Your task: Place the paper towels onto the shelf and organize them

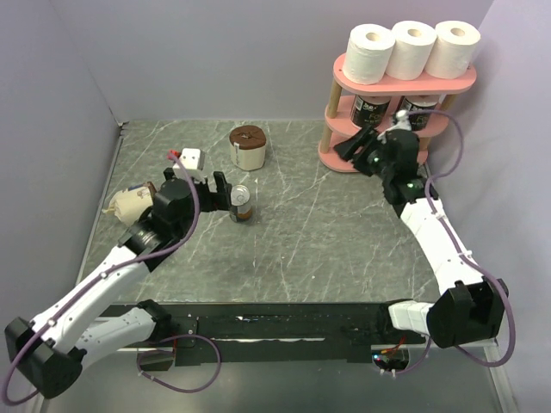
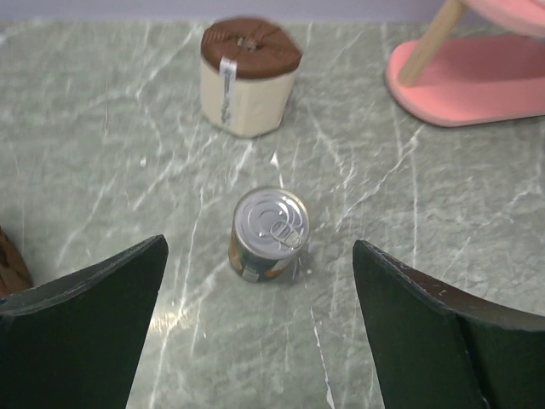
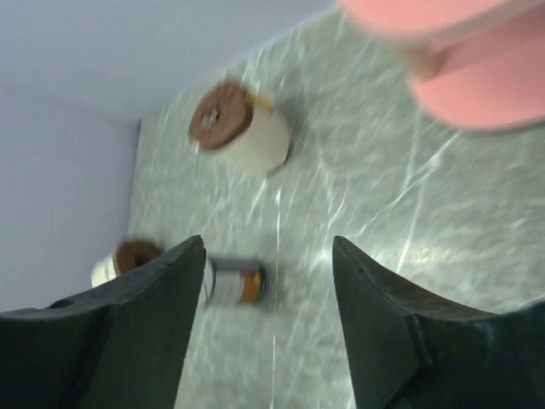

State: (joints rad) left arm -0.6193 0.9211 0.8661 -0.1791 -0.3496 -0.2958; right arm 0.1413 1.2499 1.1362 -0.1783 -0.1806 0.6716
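Note:
The pink shelf [image 1: 405, 82] stands at the far right with three white paper towels [image 1: 413, 50] on its top board and two black labelled cans [image 1: 370, 109] on the middle board. A cream roll with a brown end [image 1: 248, 147] stands mid-table, also in the left wrist view [image 2: 249, 78] and the right wrist view [image 3: 240, 129]. Another cream roll [image 1: 129, 205] lies beside my left arm. My left gripper [image 1: 222, 196] is open and empty, its fingers either side of the space just short of a small metal can [image 2: 268, 233]. My right gripper [image 1: 355, 144] is open and empty by the shelf's bottom board [image 3: 481, 81].
The can [image 1: 242, 205] stands upright just ahead of the left gripper, and shows blurred in the right wrist view [image 3: 232, 282]. A small white box [image 1: 191, 158] is mounted on the left gripper. Purple walls close the back and both sides.

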